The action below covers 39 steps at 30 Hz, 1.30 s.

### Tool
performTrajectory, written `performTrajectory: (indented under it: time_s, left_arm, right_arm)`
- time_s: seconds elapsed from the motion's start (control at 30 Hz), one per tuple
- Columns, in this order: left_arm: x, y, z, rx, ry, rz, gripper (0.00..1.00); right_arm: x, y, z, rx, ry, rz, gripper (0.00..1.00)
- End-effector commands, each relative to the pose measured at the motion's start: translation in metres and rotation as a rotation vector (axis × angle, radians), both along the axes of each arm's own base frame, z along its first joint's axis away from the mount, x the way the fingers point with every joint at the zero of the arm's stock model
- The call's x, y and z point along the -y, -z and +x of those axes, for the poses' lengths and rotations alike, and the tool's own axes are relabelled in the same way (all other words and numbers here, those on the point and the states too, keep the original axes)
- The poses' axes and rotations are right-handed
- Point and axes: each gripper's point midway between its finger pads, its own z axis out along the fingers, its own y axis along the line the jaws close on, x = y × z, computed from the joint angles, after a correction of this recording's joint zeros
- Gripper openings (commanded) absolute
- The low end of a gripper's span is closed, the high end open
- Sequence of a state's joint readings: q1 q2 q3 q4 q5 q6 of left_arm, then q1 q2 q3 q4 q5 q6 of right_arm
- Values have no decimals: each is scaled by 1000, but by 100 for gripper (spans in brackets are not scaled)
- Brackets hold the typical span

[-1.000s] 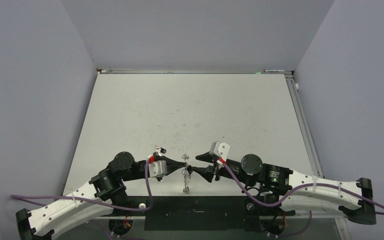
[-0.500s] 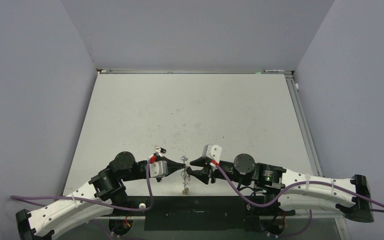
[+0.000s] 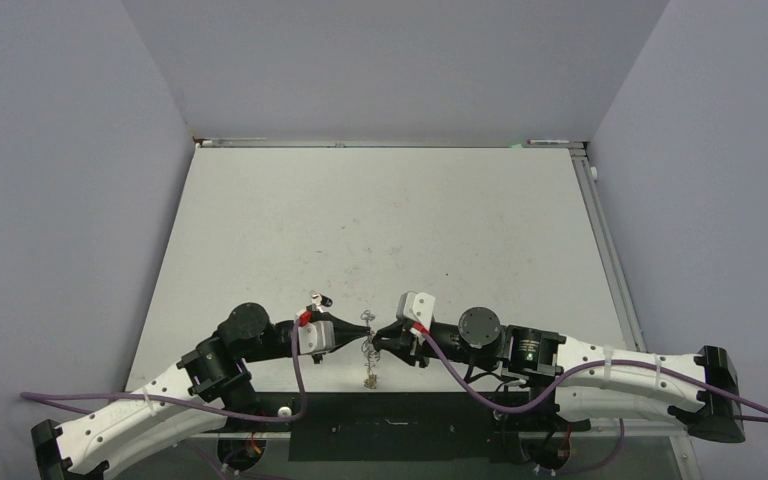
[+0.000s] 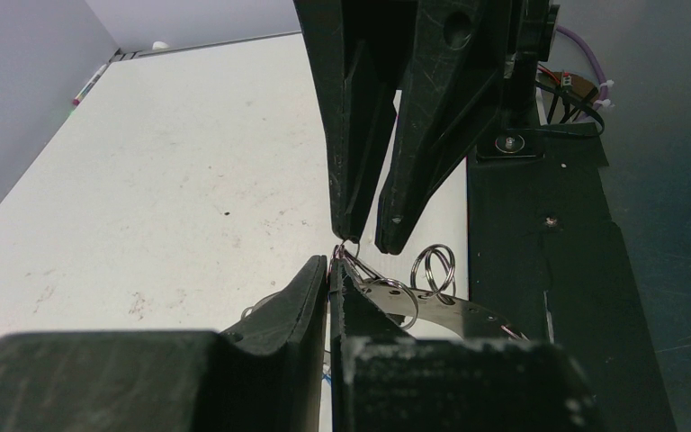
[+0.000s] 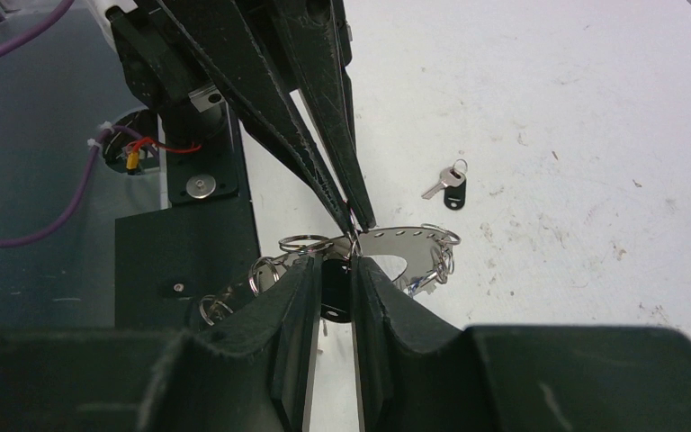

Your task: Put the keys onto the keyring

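Lavender walls [image 3: 390, 60] close in a pale, scuffed desk [image 3: 380, 220]. At its near edge the left arm [image 3: 160, 395] and right arm [image 3: 600, 370] meet tip to tip. The keyring [image 5: 396, 241] is held between them, with keys [image 3: 370, 378] hanging from it. The left jaws are pressed together on a wire loop at its rim. The right jaws stand narrowly apart at the same spot. One black-tagged key [image 5: 448, 184] lies loose on the desk just beyond.
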<state>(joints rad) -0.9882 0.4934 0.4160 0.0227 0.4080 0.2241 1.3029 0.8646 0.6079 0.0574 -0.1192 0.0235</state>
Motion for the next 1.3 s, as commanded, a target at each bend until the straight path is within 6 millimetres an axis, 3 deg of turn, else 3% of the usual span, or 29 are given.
performTrajectory:
  time_s: [0.0, 0.33, 0.53, 1.27]
  left_arm:
    - [0, -38, 1, 61, -1, -93, 0]
    - [0, -37, 0, 60, 2, -91, 0]
    - [0, -37, 0, 60, 4, -92, 0]
    - [-1, -39, -2, 63, 7, -100, 0]
  right_arm:
    - [-3, -24, 9, 34, 34, 46, 20]
    - [-6, -22, 13, 33, 41, 40, 20]
    - [-8, -21, 13, 33, 41, 39, 5]
    - [10, -18, 15, 35, 73, 41, 5]
